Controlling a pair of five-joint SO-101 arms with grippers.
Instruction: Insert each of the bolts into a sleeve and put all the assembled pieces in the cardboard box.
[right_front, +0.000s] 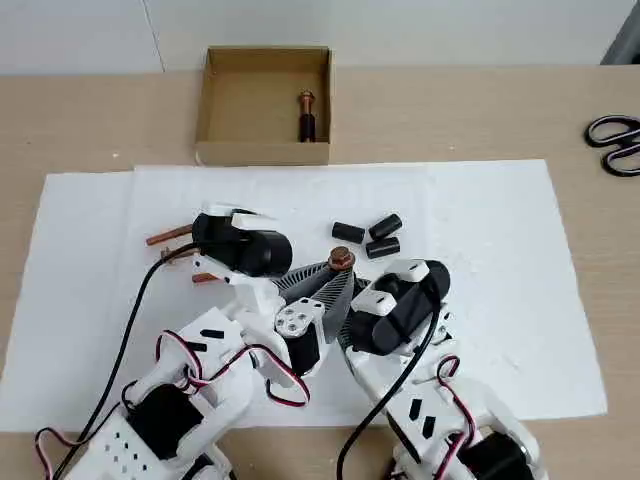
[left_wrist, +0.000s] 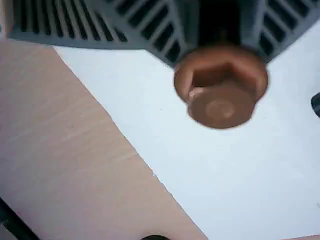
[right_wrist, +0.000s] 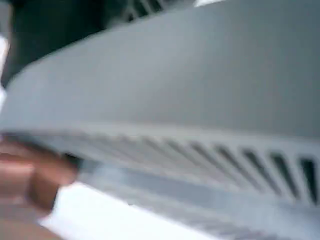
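Left end effector (left_wrist: 220, 47) is clenched on a copper bolt (left_wrist: 220, 90), over the white paper (left_wrist: 225, 175). Right end effector (right_front: 345, 290) is right beside it, but I can't tell its grip.

The open cardboard box (right_front: 215, 105) sits near the tabletop's far edge and holds one assembled piece (right_front: 306, 115), a copper bolt in a black sleeve. Three black sleeves (right_front: 383, 247) lie clustered mid-tabletop. Copper loose bolts (right_front: 168, 236) lie further toward the left edge, and a raised bolt (right_front: 341, 260) is gripped head-up in the left hand (right_front: 332, 278).
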